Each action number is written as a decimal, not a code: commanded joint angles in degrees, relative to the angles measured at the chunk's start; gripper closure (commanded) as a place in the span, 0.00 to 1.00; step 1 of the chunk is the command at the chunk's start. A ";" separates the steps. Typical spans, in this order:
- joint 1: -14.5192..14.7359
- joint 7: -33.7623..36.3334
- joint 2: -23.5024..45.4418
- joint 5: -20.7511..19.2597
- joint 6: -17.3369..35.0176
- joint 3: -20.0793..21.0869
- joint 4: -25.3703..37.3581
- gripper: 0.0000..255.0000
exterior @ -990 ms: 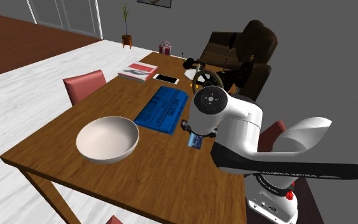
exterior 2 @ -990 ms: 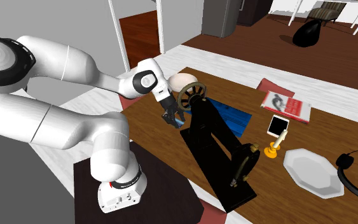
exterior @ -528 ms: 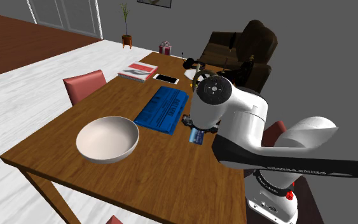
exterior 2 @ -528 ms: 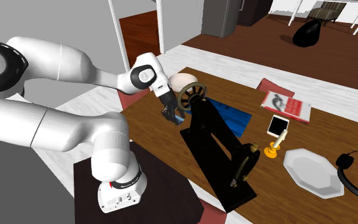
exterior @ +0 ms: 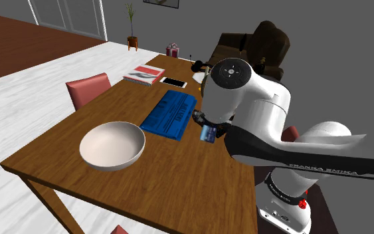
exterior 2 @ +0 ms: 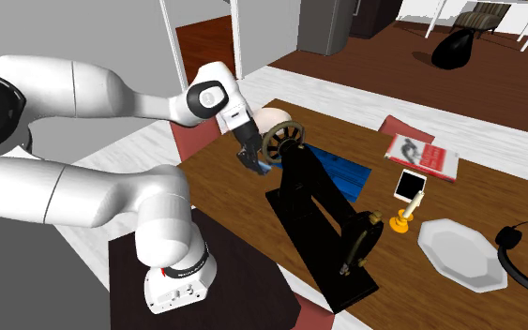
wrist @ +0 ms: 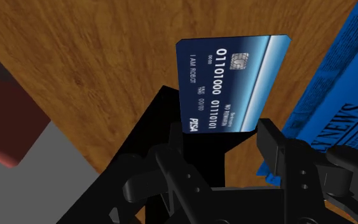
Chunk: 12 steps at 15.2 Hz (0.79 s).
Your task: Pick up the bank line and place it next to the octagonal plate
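blue with white numbers, the bank card (wrist: 231, 83) is sitting between the two black fingers (wrist: 273, 143) of the gripper (wrist: 219, 130), and they are squeezing its two sides. we are seeing the card hanging in the air over the brown wooden table (exterior: 152, 166), near the blue newspaper (exterior: 171, 113) and just beside the black sewing machine (exterior 2: 323, 225). the white octagonal plate (exterior 2: 460, 251) is lying well apart, past the machine.
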 commanded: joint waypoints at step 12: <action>-13.64 -12.93 4.99 -9.12 13.27 -10.79 -2.50 1.00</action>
